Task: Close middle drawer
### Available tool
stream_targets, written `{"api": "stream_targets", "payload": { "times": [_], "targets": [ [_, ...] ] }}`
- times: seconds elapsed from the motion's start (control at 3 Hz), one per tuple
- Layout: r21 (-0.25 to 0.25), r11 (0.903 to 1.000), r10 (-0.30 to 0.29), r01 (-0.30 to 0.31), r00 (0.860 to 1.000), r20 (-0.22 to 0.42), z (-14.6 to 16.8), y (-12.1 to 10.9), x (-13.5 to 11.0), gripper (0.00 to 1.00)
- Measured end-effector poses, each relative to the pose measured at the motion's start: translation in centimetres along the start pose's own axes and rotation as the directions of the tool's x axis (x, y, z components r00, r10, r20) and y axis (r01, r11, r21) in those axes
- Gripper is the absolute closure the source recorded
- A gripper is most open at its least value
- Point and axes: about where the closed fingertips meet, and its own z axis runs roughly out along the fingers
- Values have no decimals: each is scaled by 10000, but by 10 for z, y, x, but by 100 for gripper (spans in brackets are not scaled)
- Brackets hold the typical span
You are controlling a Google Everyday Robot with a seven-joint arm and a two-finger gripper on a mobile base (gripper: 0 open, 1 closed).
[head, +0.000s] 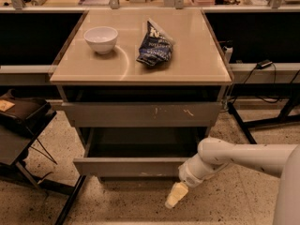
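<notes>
The middle drawer (126, 167) of the grey cabinet stands pulled out part way. Its plain flat front faces me and its bare grey inside (140, 142) shows behind it. My gripper (175, 195), with cream-coloured tips, hangs low at the drawer front's right end, just below and in front of its lower right corner. My white arm (234, 156) reaches in from the right. Whether the gripper touches the front I cannot tell.
Above it is a drawer front with pale scratch marks (140, 114). On the tan cabinet top (197, 55) stand a white bowl (101, 39) and a dark blue snack bag (154, 46). A black chair (23, 125) stands at the left, black table legs (243, 125) at the right.
</notes>
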Motion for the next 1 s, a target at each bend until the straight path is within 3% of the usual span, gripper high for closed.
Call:
{"api": "stream_targets", "payload": {
  "times": [0.33, 0.67, 1.0],
  "targets": [
    [-648, 9979, -1, 19, 9996, 272, 5, -32, -8, 0],
    [-831, 9965, 56, -31, 9996, 291, 7, -40, -10, 0],
    [-693, 9976, 92, -53, 9983, 569, -1, -67, -30, 0]
  ]
}}
